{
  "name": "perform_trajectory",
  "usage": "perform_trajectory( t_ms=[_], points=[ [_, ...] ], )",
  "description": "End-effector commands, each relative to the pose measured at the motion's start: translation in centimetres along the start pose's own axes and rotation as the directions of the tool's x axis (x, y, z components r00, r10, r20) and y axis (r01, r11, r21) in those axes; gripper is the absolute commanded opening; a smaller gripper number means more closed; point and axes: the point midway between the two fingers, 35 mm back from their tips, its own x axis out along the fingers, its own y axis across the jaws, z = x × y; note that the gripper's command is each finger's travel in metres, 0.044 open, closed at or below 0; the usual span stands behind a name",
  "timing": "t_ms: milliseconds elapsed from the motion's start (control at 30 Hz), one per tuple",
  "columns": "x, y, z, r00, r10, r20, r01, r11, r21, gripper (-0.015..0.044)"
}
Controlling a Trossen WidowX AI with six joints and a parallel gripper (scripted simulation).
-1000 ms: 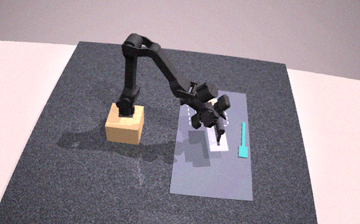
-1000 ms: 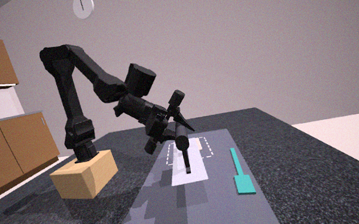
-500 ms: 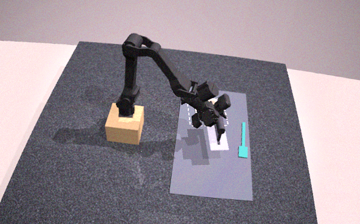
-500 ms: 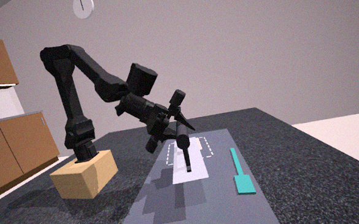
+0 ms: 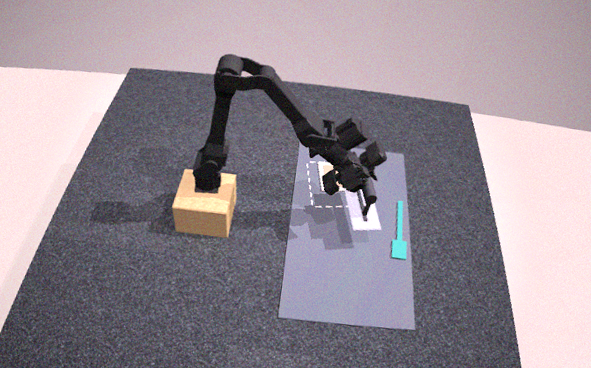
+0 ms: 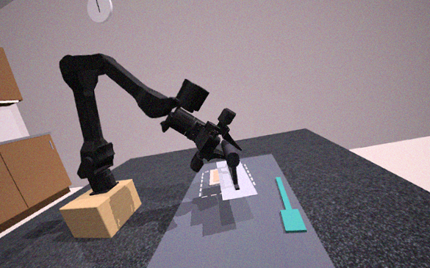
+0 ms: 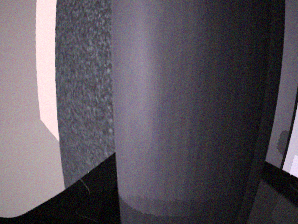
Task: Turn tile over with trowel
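Note:
My gripper [image 5: 356, 178] [image 6: 218, 148] is shut on the dark handle of the small trowel. The trowel's thin shank slopes down to its white flat blade [image 5: 369, 222] [image 6: 243, 189]. The blade lies low on the grey mat [image 5: 346, 285] [image 6: 234, 259], over the right and near part of the dashed outline [image 5: 328, 207] [image 6: 200, 185]. The tan tile [image 5: 328, 168] [image 6: 213, 176] lies flat inside the outline, just left of the blade and partly hidden under the gripper. I cannot tell which side of it faces up. The wrist view shows only blurred dark and grey shapes.
A teal long-handled tool [image 5: 398, 228] [image 6: 284, 201] lies on the mat to the right of the blade. The arm stands on a tan box [image 5: 202, 208] [image 6: 97, 215] to the left of the mat. Wooden cabinets line the far left wall.

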Motion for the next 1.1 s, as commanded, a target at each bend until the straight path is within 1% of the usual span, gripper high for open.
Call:
perform_trajectory(
  t_ms=[0,400,1067],
  points=[
    [0.6,0.7,-1.6,1.0,0.001,-0.004,-0.001,1.0,-0.007,0.0],
    [2.5,1.2,-7.4,1.0,-0.024,-0.001,0.024,1.0,0.001,0.0],
    [3.9,0.6,-17.8,1.0,-0.027,0.01,0.027,1.0,0.005,0.0]
  ],
)
